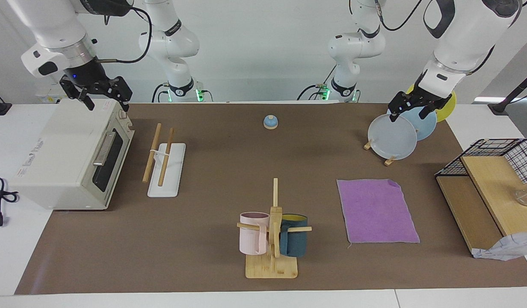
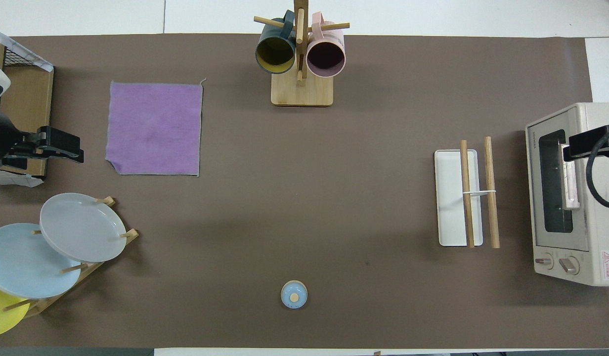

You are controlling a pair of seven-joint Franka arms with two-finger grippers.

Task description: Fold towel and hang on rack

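Lying flat, unfolded, purple face up: towel (image 1: 377, 211), toward left arm's end, well apart from rack (image 1: 164, 164). Hovering beside plates: left gripper (image 1: 413, 108), fingers spread, empty. Waiting over toaster oven (image 1: 71, 156): right gripper (image 1: 102, 93), spread.

Toaster oven (image 1: 71, 154) sitting at right arm's end; mug tree (image 1: 273, 231) holding pink and teal mugs; plates (image 1: 392, 137) leaning in stand; shelf with wire mesh sides.

purple towel (image 1: 377, 211), white-based rack (image 1: 166, 170)
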